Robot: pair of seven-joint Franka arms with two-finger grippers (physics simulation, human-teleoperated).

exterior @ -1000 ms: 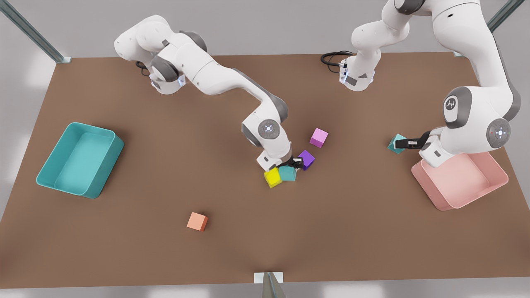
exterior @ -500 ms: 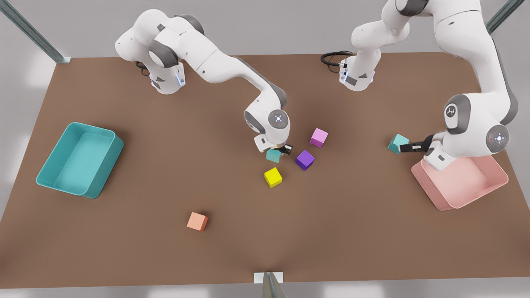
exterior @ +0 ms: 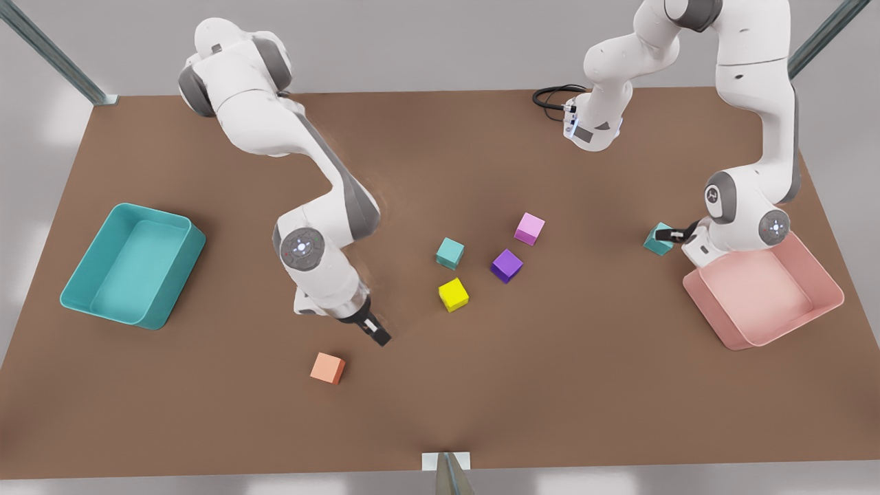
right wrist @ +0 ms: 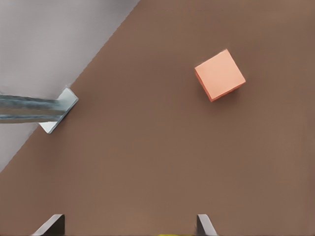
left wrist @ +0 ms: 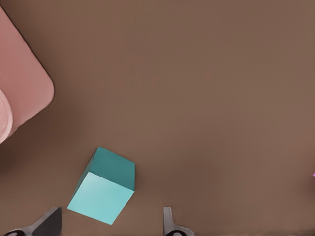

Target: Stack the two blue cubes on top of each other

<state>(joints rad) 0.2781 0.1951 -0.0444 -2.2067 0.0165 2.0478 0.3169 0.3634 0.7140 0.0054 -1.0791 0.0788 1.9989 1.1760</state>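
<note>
A brown table (exterior: 440,405) sits against grey walls. The left gripper (exterior: 663,236), fingers apart, reaches low beside one blue cube (exterior: 658,240). The right gripper (exterior: 377,335), open and empty, angles down near the orange cube (exterior: 327,368).

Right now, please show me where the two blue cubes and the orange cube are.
Middle blue cube (exterior: 449,253): front view, top face.
Blue cube by pink bin (left wrist: 102,197): left wrist view, light front face.
Orange cube (right wrist: 219,74): right wrist view, top face.
</note>
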